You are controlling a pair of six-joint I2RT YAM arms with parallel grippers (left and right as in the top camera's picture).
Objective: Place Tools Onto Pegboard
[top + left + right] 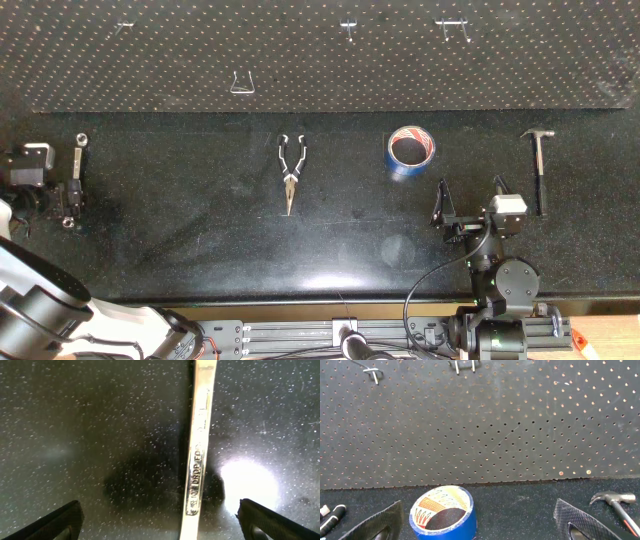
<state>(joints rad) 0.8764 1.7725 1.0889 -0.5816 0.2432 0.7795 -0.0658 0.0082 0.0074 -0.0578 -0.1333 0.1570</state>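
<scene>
Wrench (200, 445): slim bright steel with a stamped shank, flat on the dark table (200, 240), far left in the top view.
Left gripper (160, 522): jaws apart, the wrench between them.
Right gripper (468, 205): jaws apart, lower right, near the blue tape (410, 150).
Pliers (291, 170): centre.
Hammer (539, 170): far right.

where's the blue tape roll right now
In the top view the blue tape roll lies flat on the table, right of centre, between the pliers and the hammer, just in front of the pegboard.
</scene>
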